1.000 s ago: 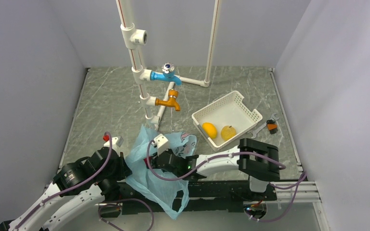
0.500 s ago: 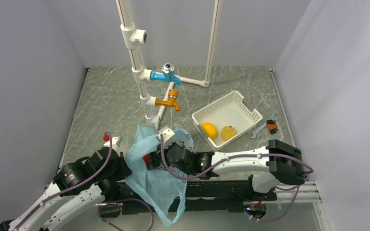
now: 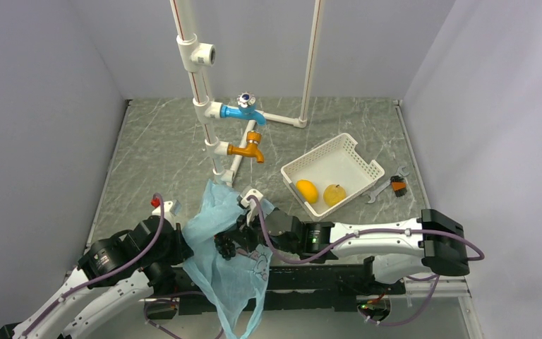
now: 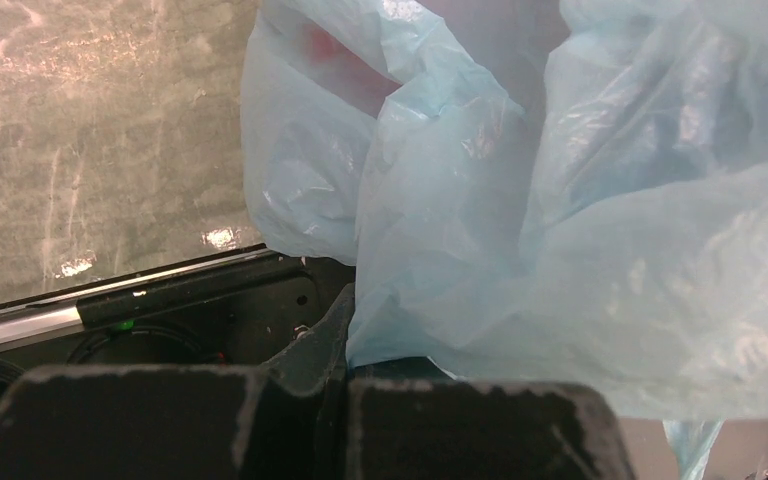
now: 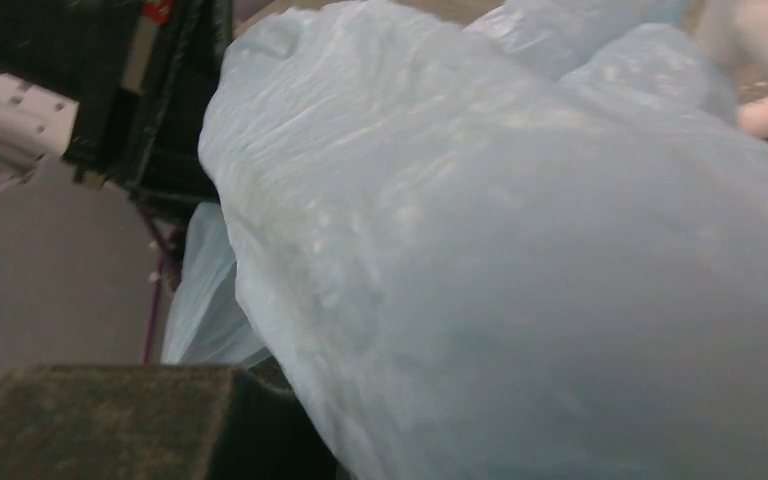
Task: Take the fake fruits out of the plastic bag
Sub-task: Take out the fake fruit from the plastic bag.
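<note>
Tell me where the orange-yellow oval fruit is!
In the top view, the orange-yellow fruit lies inside the white basket, right of centre, just left of the pale yellow fruit.

A grey marbled desk (image 3: 162,148) lies between plain pale walls. At its far side stands a frame of white pipes (image 3: 190,63) bearing a blue tap (image 3: 243,109) and, just nearer, an orange tap (image 3: 248,150). To the right sits a white slotted basket (image 3: 365,157), with a metal wrench (image 3: 377,191) and a small orange-and-black piece (image 3: 398,186) beside it. Near the left is a small white block with a red knob (image 3: 162,205).
</note>
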### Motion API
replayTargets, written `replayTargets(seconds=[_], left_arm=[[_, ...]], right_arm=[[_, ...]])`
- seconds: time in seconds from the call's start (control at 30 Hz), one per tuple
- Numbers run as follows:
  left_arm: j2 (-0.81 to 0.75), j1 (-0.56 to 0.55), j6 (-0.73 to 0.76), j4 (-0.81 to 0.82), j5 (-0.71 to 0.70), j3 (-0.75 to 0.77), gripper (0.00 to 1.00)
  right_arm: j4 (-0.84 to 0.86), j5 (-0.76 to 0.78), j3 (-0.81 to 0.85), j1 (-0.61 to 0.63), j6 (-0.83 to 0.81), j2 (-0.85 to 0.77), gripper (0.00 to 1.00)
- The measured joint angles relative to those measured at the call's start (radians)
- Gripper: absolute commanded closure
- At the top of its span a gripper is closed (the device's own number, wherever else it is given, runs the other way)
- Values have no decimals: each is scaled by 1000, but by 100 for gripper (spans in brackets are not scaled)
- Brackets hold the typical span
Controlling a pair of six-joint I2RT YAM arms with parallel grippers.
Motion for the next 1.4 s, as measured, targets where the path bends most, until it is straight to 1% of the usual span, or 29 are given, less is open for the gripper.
replayTargets(seconds=[0.1,0.4,0.57,0.8,0.93,1.1,1.4], left_arm=[[-2,0,0,-2,0,0,100],[-42,0,-5,-10,-5,0,100],[-43,0,-11,-9,-8,0,100],[-43,0,-23,-10,-10,0,100],[-43,0,-24,-10,-10,0,100],[-43,0,-27,-9,-10,0,100],[-44,0,-26,-10,-10,0,100]], right_arm=[[12,-104,-3,-2,2,8,100],[50,-399,-37,-1,21,100,100],[50,-467,-52,2,16,66,100],[98,-504,-51,3,3,-66,100],[105,-497,-29,3,-13,-115,100],[85,-435,-16,2,-49,-188,100],[-69,-111,16,-36,-127,-422,100]])
